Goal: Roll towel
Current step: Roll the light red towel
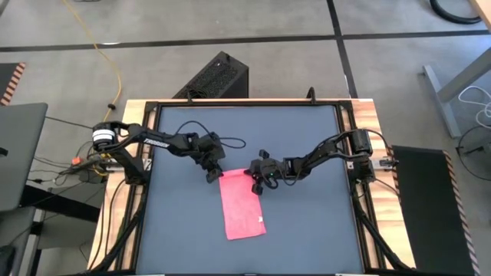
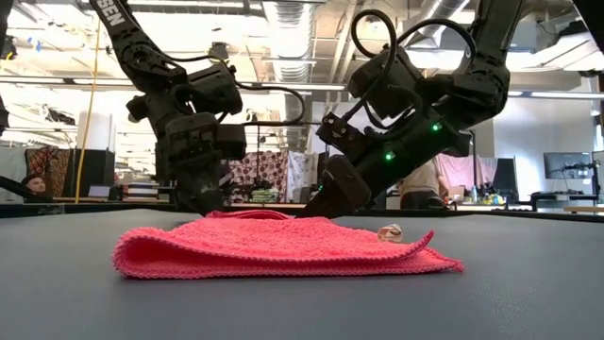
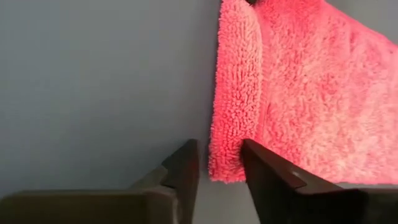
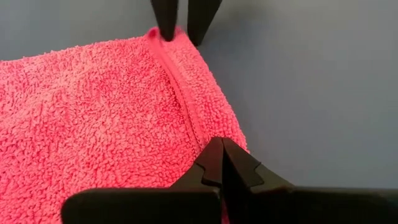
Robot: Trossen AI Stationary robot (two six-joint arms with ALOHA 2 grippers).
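The pinkish-red towel (image 1: 242, 205) lies folded in a narrow rectangle on the dark tabletop (image 1: 307, 230), with a small white tag (image 2: 390, 231) near one edge. My left gripper (image 1: 211, 175) is at its far left corner. Its fingers are partly open around the thick edge strip there (image 3: 219, 149). My right gripper (image 1: 257, 182) is at the far right corner, fingers shut together (image 4: 221, 144). In the low view both grippers (image 2: 203, 200) (image 2: 332, 200) come down behind the towel's far edge. My left gripper has the end of the towel's thick edge strip (image 3: 225, 169) at the far left corner between its two fingers, one finger (image 3: 267, 177) on the cloth, the other beside it. It comes slanting down from the table's left. The towel lies flat. My right gripper's shut fingertips meet on the hem ridge (image 4: 205, 134) at the towel's far right corner. It comes slanting down from the table's right. The fingers hide whether cloth is pinched between them. The towel stays flat on the table.
Bare tabletop surrounds the towel on all sides. A wooden frame (image 1: 368, 107) edges the table. A black box (image 1: 219, 77) stands beyond the far edge and a laptop (image 1: 19, 146) off the left. A person (image 2: 420, 184) shows in the room behind.
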